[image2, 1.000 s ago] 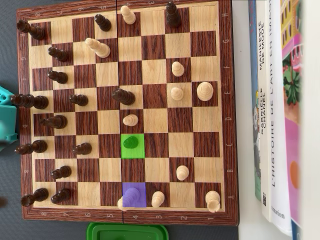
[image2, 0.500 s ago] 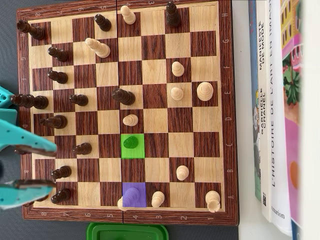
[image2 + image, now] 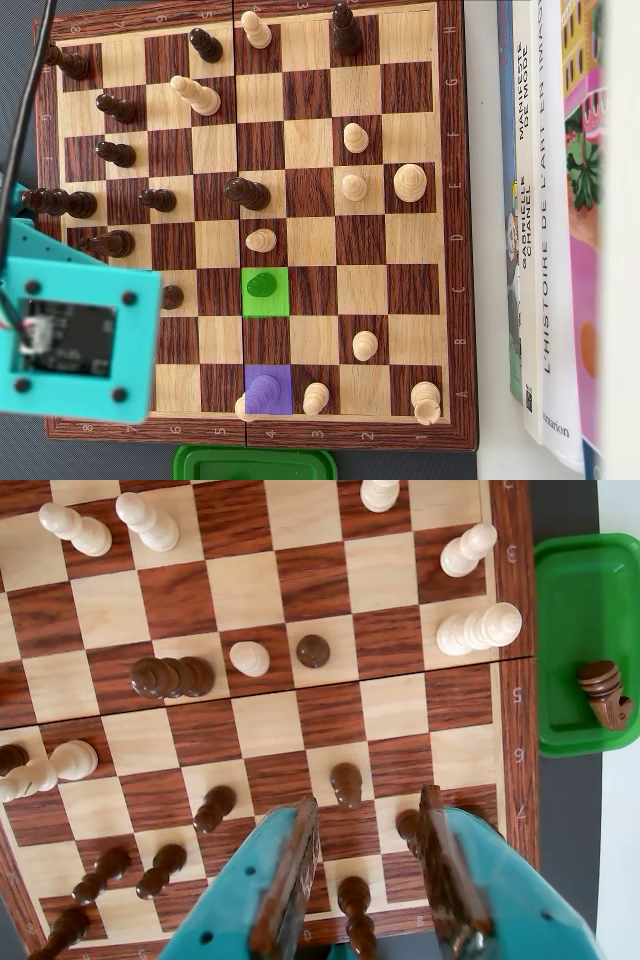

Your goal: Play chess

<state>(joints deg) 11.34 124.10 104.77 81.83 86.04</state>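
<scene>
Wrist view. Chessboard [image 3: 270, 730] is seen from above the dark side, with a game well under way: light and dark pieces are scattered across the middle ranks, and a captured dark piece [image 3: 604, 692] lies on its side in the green tray [image 3: 560, 630] just beside the board edge. Gripper [image 3: 375, 820] enters from the lower edge, its teal fingers spread to a moderate gap; nothing is held between them. A dark pawn [image 3: 346, 783] stands just ahead of the gap, and another dark piece [image 3: 355, 905] stands on the board beneath and between the fingers; whether either is touched cannot be told, though both appear clear of the pads.

Overhead view. The board [image 3: 455, 230] is shown whole, with books [image 3: 555, 200] lying alongside at the right. Two squares are marked by coloured overlays: a purple square [image 3: 268, 389] on the bottom row, holding a light piece [image 3: 252, 400], and a green square [image 3: 265, 292] two squares above it, holding a dark pawn [image 3: 261, 285]. The teal wrist housing [image 3: 75, 335] hangs over the lower left of the board and hides the fingers and the dark pieces under it. If the overlays mark the intended move, it is judged not yet begun: the gripper is well apart from the purple square, and the piece there is untouched.
</scene>
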